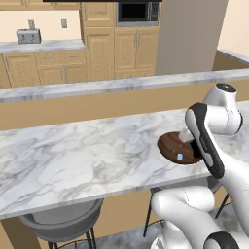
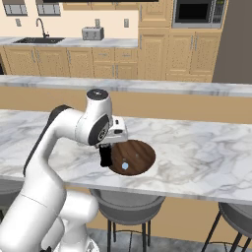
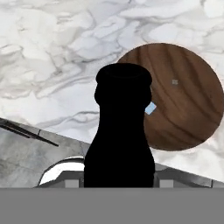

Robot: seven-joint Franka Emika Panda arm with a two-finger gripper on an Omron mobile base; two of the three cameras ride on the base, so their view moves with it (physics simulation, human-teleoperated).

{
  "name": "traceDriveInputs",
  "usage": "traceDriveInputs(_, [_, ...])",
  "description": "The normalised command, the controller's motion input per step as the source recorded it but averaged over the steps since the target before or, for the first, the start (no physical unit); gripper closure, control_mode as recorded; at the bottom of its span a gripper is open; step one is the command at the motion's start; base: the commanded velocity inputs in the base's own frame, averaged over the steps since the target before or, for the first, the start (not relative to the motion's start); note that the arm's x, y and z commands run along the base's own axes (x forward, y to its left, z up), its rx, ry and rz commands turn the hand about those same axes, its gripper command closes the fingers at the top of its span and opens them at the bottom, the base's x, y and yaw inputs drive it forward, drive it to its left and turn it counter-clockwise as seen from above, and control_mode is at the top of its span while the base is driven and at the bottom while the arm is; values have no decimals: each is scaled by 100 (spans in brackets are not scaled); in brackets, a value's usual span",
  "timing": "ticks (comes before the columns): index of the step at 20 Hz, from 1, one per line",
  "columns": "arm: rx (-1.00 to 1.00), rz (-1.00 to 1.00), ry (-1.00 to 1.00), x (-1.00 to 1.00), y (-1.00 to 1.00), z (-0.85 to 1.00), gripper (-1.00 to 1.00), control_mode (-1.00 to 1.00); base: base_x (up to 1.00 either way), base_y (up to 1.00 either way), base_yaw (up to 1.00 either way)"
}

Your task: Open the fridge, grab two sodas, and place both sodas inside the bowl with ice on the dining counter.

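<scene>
My gripper (image 2: 105, 146) is shut on a soda, a glossy black bottle (image 2: 105, 156) with a narrow neck, which it holds upright. The bottle hangs just over the left rim of the dark brown bowl (image 2: 137, 156) on the marble dining counter (image 2: 206, 147). Looking along the hand, the bottle (image 3: 121, 131) covers the left edge of the bowl (image 3: 183, 100), and a small pale ice cube (image 3: 150, 108) lies inside. From the left, my forearm hides the bottle and part of the bowl (image 1: 170, 145), where the ice cube (image 1: 180, 156) shows. The grey fridge (image 1: 190, 34) stands at the back.
Grey stools (image 2: 128, 202) (image 2: 238, 216) (image 1: 63, 221) stand under the counter's near edge. Beyond the dining counter runs a second, higher ledge (image 1: 97, 87). Tan cabinets, a toaster (image 2: 92, 33), a sink (image 2: 39, 39) and a microwave (image 2: 197, 12) line the back wall.
</scene>
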Motion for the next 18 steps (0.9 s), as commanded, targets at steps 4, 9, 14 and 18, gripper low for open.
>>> traceDriveInputs(4, [-6, 10, 12, 69, -26, -42, 100, -100, 0, 0, 0])
traceDriveInputs(9, [-1, 12, 12, 67, -27, -39, 100, -100, 0, 0, 0])
traceDriveInputs(14, [0, 12, 14, 59, -18, -43, 100, -100, 0, 0, 0])
traceDriveInputs(18, [0, 12, 12, 48, -14, -41, 100, -100, 0, 0, 0])
